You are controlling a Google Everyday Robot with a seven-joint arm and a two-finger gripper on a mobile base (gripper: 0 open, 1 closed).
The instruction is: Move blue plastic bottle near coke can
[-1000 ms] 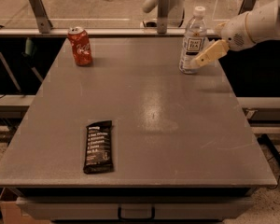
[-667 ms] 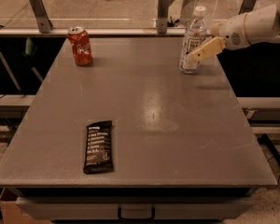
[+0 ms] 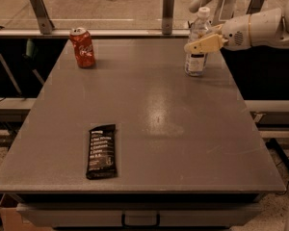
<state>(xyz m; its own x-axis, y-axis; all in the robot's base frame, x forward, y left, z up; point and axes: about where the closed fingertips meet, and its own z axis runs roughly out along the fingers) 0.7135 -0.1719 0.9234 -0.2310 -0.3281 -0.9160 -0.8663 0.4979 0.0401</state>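
The blue plastic bottle [image 3: 196,61], clear with a white cap and white label, stands at the table's far right. My gripper [image 3: 196,45] reaches in from the right on a white arm and sits at the bottle's middle, crossing in front of it just above the label. The red coke can [image 3: 83,47] stands upright at the table's far left, well apart from the bottle.
A flat black snack bar wrapper [image 3: 102,151] lies near the front left of the grey table [image 3: 173,129]. A metal rail with upright posts [image 3: 167,6] runs along the far edge. The table's right edge is close beside the bottle.
My gripper has moved left and slightly up, from beside the bottle's lower right to across its middle. The bottle, can and wrapper have not moved.
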